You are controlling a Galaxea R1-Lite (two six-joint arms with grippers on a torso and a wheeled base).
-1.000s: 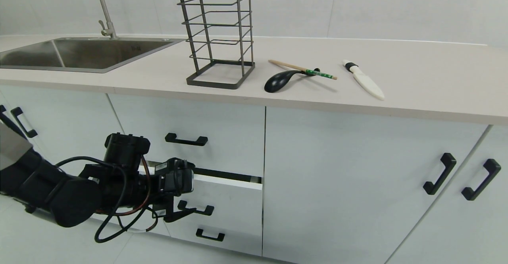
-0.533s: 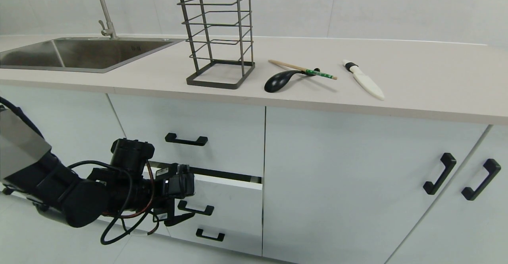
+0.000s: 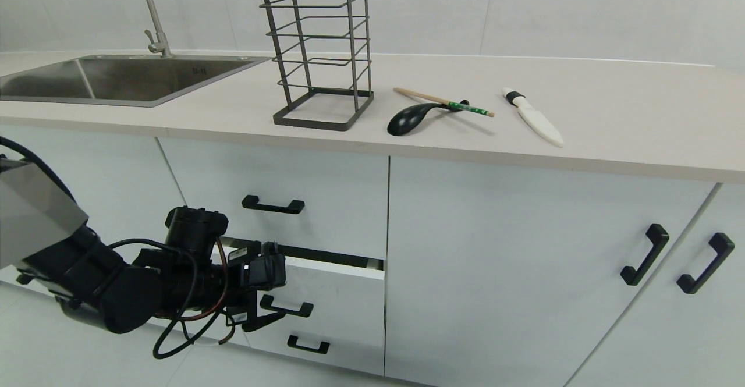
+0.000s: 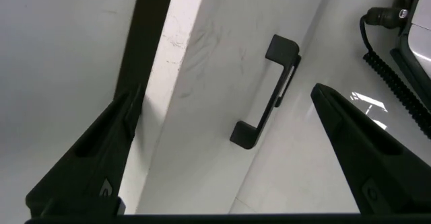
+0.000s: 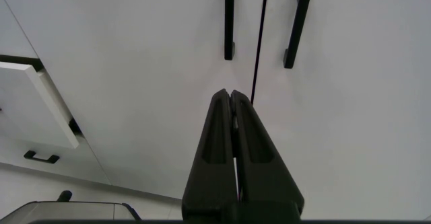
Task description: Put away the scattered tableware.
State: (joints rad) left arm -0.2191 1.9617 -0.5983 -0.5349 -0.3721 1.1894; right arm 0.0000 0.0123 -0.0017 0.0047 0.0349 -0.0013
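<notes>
On the countertop (image 3: 611, 113) lie a black spoon (image 3: 410, 117), a pair of chopsticks (image 3: 443, 102) resting across its handle, and a white knife (image 3: 534, 117) to their right. Below the counter, my left gripper (image 3: 272, 295) (image 4: 225, 96) is open at the front of the middle drawer (image 3: 337, 291), which stands slightly ajar. Its fingers (image 4: 87, 163) straddle the drawer's black handle (image 3: 286, 305) (image 4: 266, 96) without closing on it. My right gripper (image 5: 232, 99) is shut and holds nothing, facing white cabinet doors (image 5: 135, 62).
A tall wire rack (image 3: 323, 49) stands on the counter left of the spoon. A steel sink (image 3: 116, 78) with a faucet (image 3: 148, 9) is at the far left. More black handles sit on the top drawer (image 3: 273, 205), bottom drawer (image 3: 308, 345) and right doors (image 3: 646, 256).
My left arm has swung a little rightward and its gripper has dropped slightly at the drawer handle. The drawer's gap looks the same. The tableware has not moved.
</notes>
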